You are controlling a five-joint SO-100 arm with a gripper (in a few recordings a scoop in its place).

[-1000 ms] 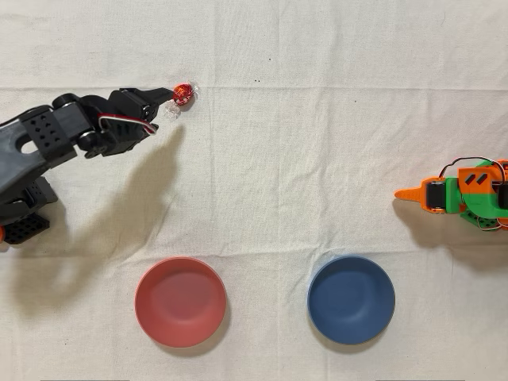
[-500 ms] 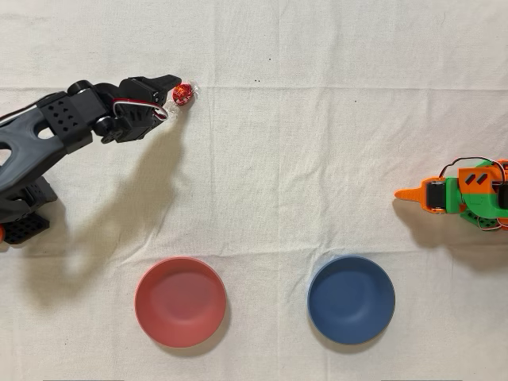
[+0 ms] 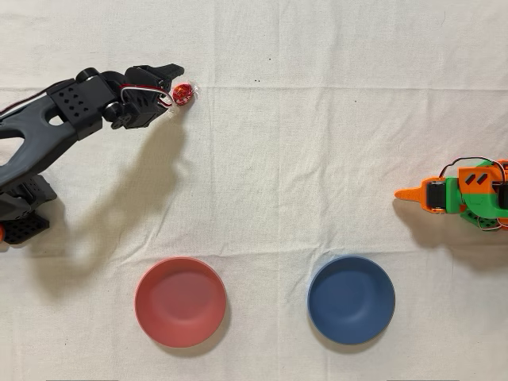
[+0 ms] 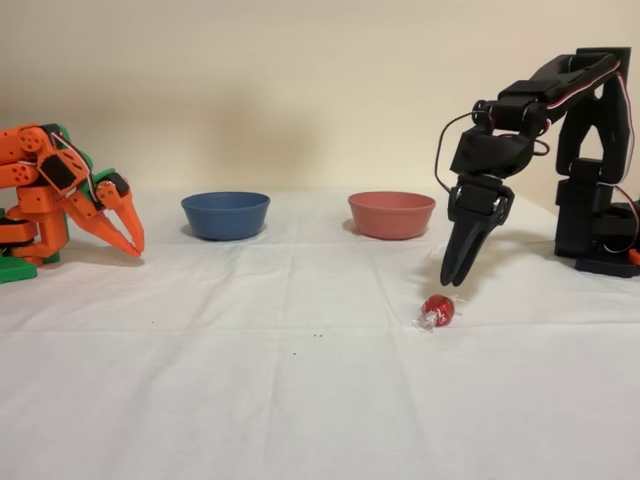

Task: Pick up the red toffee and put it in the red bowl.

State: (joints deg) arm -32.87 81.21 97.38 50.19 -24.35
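Observation:
The red toffee [image 3: 182,94] lies on the white cloth at the upper left of the overhead view. In the fixed view the red toffee [image 4: 437,310] rests in front of the black arm. My gripper [image 4: 452,281] hangs point-down just above and slightly behind it, not touching it. Its fingers are partly open, with nothing between them. Seen from overhead, the gripper [image 3: 176,73] sits just left of and above the candy. The red bowl [image 3: 180,302] stands empty at the lower left of the overhead view; in the fixed view the red bowl [image 4: 391,214] is behind the gripper.
A dark blue bowl [image 3: 351,299] stands empty to the right of the red one in the overhead view, and the blue bowl [image 4: 225,214] is left of it in the fixed view. The idle orange arm [image 3: 456,193] rests at the right edge.
The black arm has swung toward the top of the overhead view and its gripper tip now sits beside the toffee's upper edge. The toffee has stayed in place.

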